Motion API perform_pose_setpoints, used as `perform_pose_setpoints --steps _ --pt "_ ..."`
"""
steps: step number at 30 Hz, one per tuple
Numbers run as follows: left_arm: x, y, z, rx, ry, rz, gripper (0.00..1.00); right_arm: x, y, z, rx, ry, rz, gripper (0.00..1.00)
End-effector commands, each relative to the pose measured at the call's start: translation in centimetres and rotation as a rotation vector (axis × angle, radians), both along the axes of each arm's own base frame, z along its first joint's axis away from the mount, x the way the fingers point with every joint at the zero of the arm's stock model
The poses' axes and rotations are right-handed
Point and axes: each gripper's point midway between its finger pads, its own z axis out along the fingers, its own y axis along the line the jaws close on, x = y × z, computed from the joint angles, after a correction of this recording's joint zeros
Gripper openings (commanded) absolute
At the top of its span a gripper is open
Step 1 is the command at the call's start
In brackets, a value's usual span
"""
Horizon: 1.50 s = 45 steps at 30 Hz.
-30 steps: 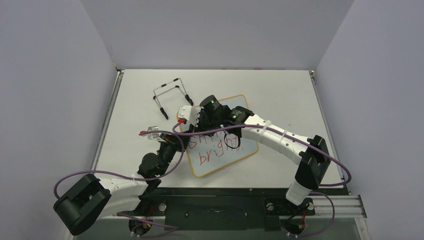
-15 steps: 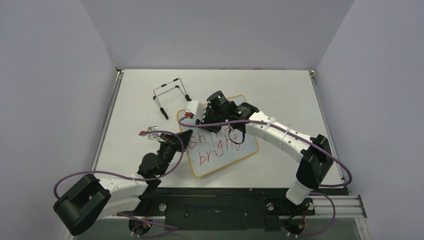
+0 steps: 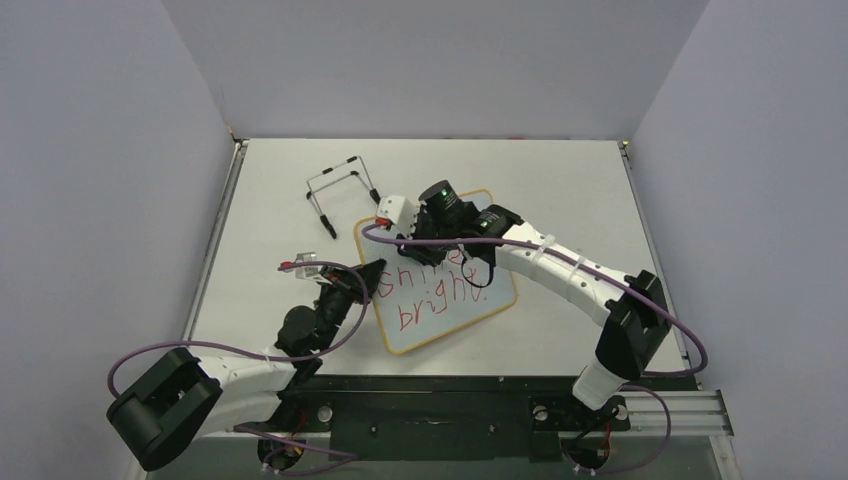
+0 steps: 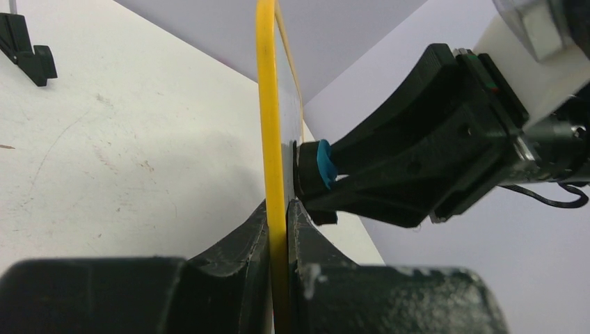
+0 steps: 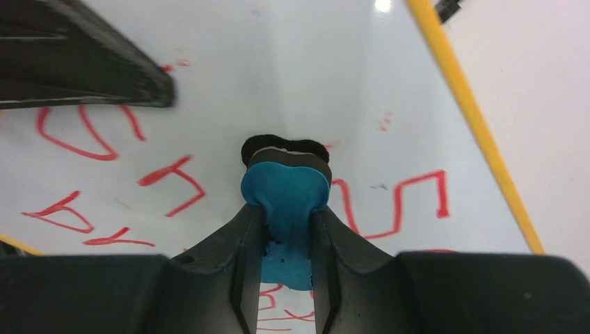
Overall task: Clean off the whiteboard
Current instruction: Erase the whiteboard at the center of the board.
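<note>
At the whiteboard's (image 3: 445,325) left edge, the left gripper (image 4: 280,209), pinched narrow on the thin yellow frame, one finger on each side. Beyond the board's far left corner and apart from it, a black wire stand (image 3: 340,188). The board itself on the white table (image 3: 560,180), red handwriting (image 5: 410,202) across its glossy face. Over the upper left part of that face, the right gripper (image 5: 286,212), closed on a blue eraser (image 5: 285,186), black pad against the surface among the letters.
</note>
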Motion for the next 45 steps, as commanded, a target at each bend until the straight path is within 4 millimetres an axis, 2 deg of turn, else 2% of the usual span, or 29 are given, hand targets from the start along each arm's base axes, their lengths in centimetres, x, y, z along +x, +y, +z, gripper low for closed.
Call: perform_pose_setpoints --steps 1,4,6,10,13,18,20,22,26,27,29,31,33,38,40,42,45 --pt "-1.2 -1.9 1.2 0.069 -0.102 -0.103 0.00 2.6 -1.2 2.1 0.085 -0.051 -0.117 0.00" --pt "-1.1 -2.1 1.3 0.068 -0.102 -0.109 0.00 0.8 0.2 1.6 0.070 -0.031 -0.021 0.00" --pt "-1.1 -2.2 1.3 0.066 -0.101 -0.110 0.00 -1.1 1.6 1.1 0.047 -0.027 0.049 0.00" --pt "-1.1 -2.1 1.3 0.070 -0.100 -0.109 0.00 -2.6 3.2 1.3 0.046 -0.036 0.096 0.00" --pt "-1.1 -2.1 1.4 0.073 -0.101 -0.108 0.00 -1.6 3.0 2.4 0.069 -0.060 0.036 0.00" --pt "-1.1 -2.2 1.3 0.080 -0.100 -0.111 0.00 3.4 1.0 4.3 0.148 -0.100 -0.209 0.00" --pt "-1.1 -2.4 1.2 0.083 -0.101 -0.116 0.00 4.5 0.2 4.5 0.154 -0.113 -0.254 0.00" --pt "-1.0 -2.4 1.1 0.088 -0.100 -0.118 0.00 4.1 0.4 4.3 0.158 -0.100 -0.224 0.00" --pt "-1.0 -2.7 1.0 0.098 -0.102 -0.127 0.00 0.9 2.5 3.7 0.098 -0.099 -0.046 0.00" --pt "-1.0 -2.7 0.9 0.102 -0.102 -0.131 0.00 -0.5 3.4 3.1 0.073 -0.092 0.001 0.00" --pt "-1.1 -2.8 1.0 0.103 -0.107 -0.135 0.00 -1.8 4.4 2.8 0.046 -0.108 0.054 0.00" --pt "-1.2 -2.9 0.9 0.108 -0.107 -0.140 0.00 -2.2 4.9 2.8 0.035 -0.121 0.062 0.00" --pt "-1.2 -2.9 0.9 0.110 -0.107 -0.143 0.00 -1.6 4.8 3.1 0.037 -0.142 0.023 0.00" --pt "-1.3 -2.9 1.0 0.109 -0.111 -0.146 0.00 1.8 2.5 4.1 0.038 -0.206 -0.134 0.00" --pt "-1.3 -3.0 1.1 0.111 -0.112 -0.151 0.00 2.3 1.8 3.9 0.020 -0.215 -0.143 0.00" --pt "-1.4 -3.1 1.0 0.113 -0.113 -0.156 0.00 0.9 1.9 3.1 -0.009 -0.178 -0.056 0.00" --pt "-1.4 -3.2 0.9 0.115 -0.112 -0.161 0.00 -2.6 3.1 2.0 -0.043 -0.133 0.156 0.00"
